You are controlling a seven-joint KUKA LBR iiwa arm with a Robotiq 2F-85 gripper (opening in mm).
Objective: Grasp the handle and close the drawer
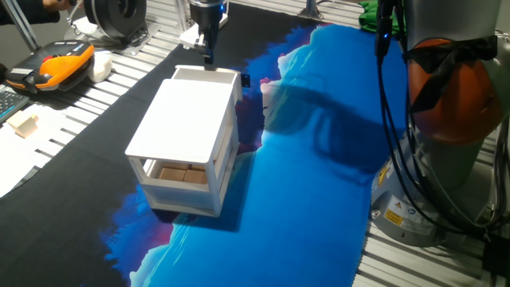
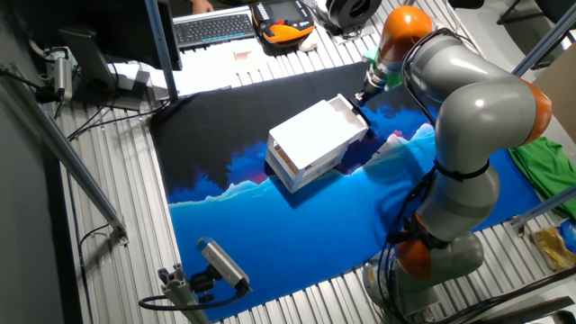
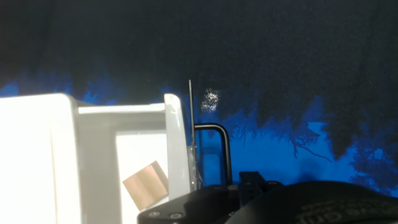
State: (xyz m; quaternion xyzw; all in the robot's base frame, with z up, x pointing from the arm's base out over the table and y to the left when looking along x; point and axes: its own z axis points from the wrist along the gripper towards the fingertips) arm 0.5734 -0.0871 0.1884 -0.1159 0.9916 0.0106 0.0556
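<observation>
Gripper body [image 3: 261, 199] fills foreground — fingers' grip state unclear; black handle [image 3: 214, 152] between the fingers; drawer [image 3: 124, 168] slightly open.

No text I can read anywhere, yellow warning stickers on my base [image 1: 396, 214] too small to make out, keyboard [image 2: 212, 27] keys and orange pendant [image 2: 283, 18] screen blurred, no brand or number legible

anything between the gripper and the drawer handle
Nothing. In the hand view the black handle on the drawer front runs in between the gripper's fingers, with only the dark cloth behind.
</observation>
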